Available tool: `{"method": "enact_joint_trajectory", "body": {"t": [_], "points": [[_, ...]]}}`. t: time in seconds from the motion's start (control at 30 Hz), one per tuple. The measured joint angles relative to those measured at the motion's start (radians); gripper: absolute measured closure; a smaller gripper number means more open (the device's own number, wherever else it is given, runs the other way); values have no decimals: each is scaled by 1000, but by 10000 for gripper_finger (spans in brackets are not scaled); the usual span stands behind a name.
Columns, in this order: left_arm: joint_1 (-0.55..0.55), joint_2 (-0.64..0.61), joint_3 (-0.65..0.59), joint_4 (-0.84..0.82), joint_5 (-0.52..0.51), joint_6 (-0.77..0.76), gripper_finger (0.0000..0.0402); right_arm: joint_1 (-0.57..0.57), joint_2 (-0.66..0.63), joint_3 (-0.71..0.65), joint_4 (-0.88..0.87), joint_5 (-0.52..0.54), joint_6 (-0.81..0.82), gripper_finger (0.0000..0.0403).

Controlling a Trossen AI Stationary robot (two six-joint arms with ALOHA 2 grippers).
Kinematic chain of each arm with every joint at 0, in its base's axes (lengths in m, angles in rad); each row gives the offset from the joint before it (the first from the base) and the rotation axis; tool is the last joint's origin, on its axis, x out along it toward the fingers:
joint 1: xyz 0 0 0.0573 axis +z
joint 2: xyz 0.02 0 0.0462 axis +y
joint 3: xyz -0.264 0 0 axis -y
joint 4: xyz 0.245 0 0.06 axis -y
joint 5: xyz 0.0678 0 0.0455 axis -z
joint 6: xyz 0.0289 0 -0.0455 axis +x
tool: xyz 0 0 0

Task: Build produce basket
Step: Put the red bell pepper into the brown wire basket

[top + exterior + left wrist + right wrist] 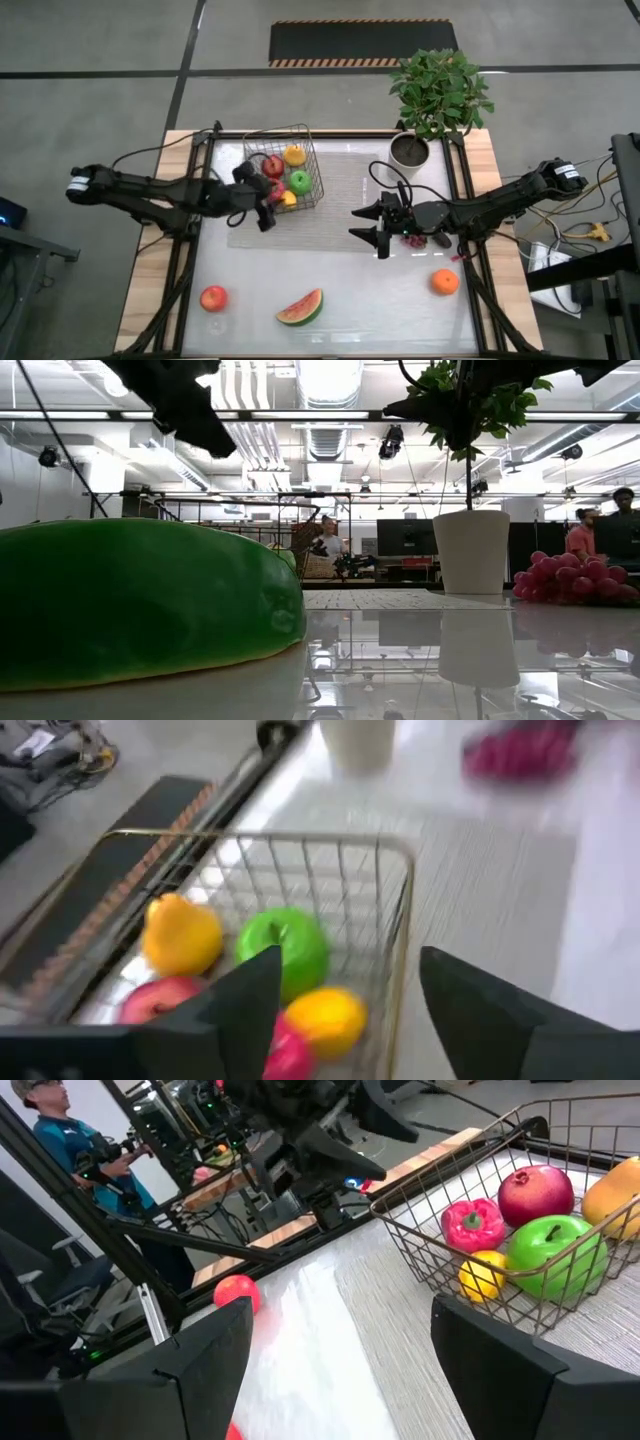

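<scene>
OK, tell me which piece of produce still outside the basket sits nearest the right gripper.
The purple grapes, lying right beside the right gripper. The orange, the watermelon slice and the red apple lie farther off toward the table's front edge.

In the low view the watermelon slice [140, 605] fills the near left and runs off the edge, hiding part of the basket behind it, the grapes [575, 580] are cut at the right edge, and in the left wrist view the grapes [520, 750] are only a pink blur.

Left tool [268, 205] and right tool [372, 224] both gape, empty.
</scene>
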Motion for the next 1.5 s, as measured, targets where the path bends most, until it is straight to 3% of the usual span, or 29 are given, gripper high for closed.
{"method": "enact_joint_trajectory", "body": {"t": [0.2,0.37,0.43,0.63,1.5], "points": [[49,163,267,-476,22,45,274,0,0,0,-1,-1,-2,115],[147,258,374,-562,161,262,376,0,0,0,-1,-1,-26,115],[196,280,382,-562,251,333,394,0,0,0,-1,-4,-35,115],[308,346,353,-561,359,428,400,0,0,0,-18,-5,-51,115],[375,488,318,-560,306,430,401,0,0,0,-26,-4,-68,115]]}}
